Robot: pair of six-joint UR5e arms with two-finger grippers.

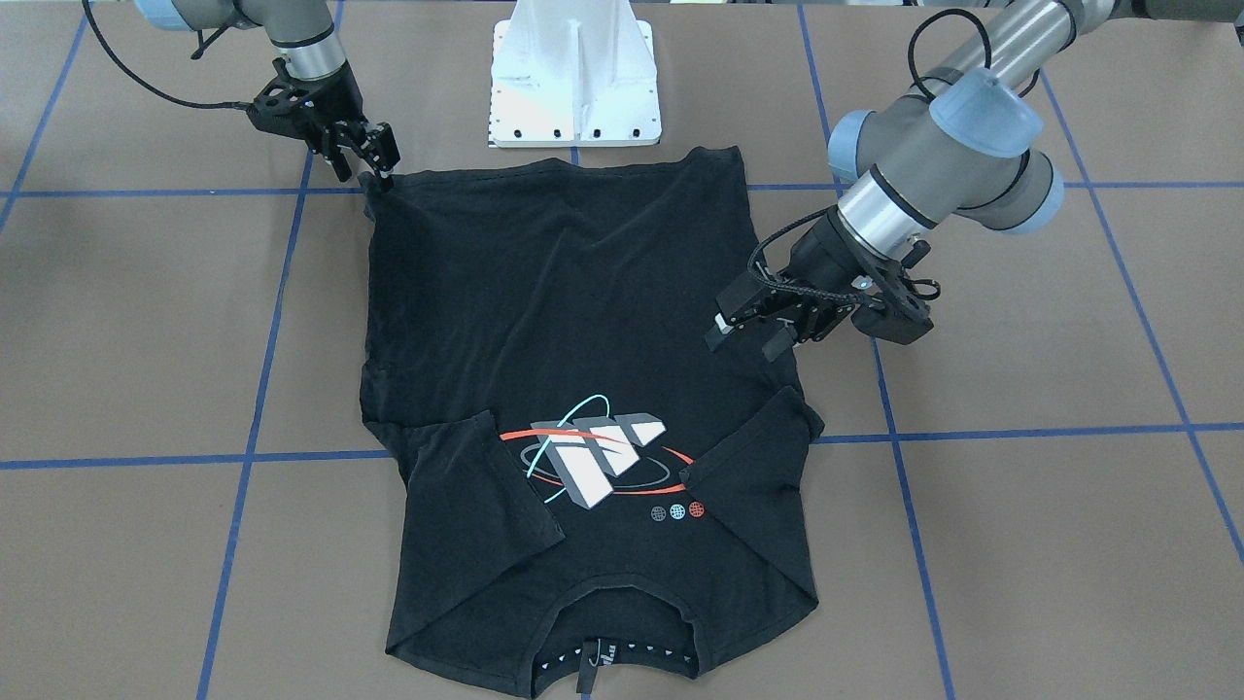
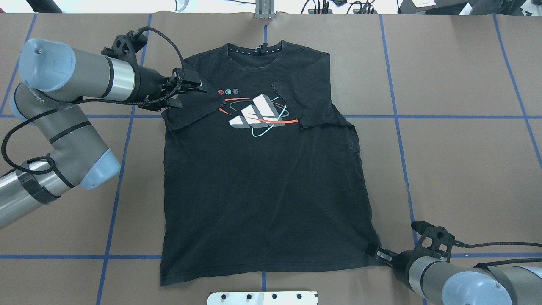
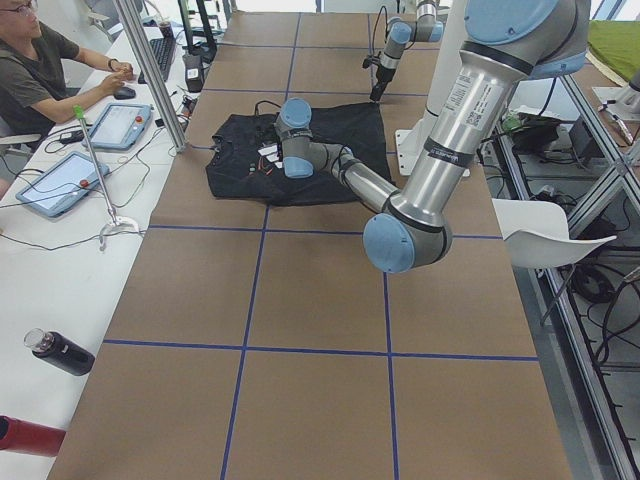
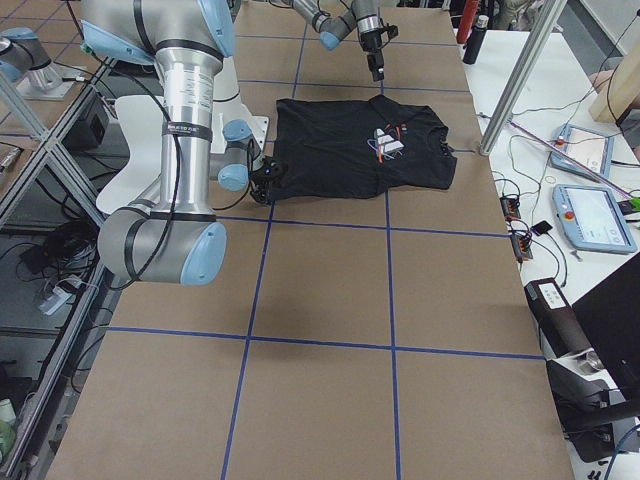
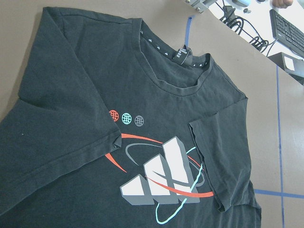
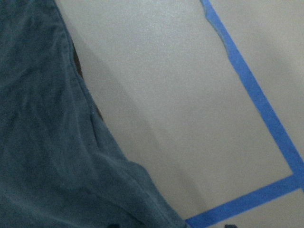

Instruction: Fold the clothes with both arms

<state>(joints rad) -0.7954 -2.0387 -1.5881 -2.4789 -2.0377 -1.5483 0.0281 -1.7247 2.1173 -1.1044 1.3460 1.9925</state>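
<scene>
The black T-shirt (image 2: 262, 178) lies flat, front up, collar away from the robot, with both sleeves folded in beside the logo (image 2: 258, 112). My left gripper (image 2: 199, 89) hovers over the folded-in sleeve (image 2: 190, 112) on its side, jaws apart and empty; it also shows in the front view (image 1: 748, 340). Its wrist view shows the logo (image 5: 166, 175) and the collar, no fingers. My right gripper (image 2: 378, 253) is low at the near hem corner, also in the front view (image 1: 367, 163), jaws apart around the cloth edge. Its wrist view shows cloth (image 6: 47, 142) on the brown table.
The white pedestal (image 1: 575, 78) stands just behind the hem. Blue tape lines (image 2: 398, 116) grid the brown table. An operator (image 3: 40, 70) sits with tablets at a side bench; bottles (image 3: 60, 352) lie there.
</scene>
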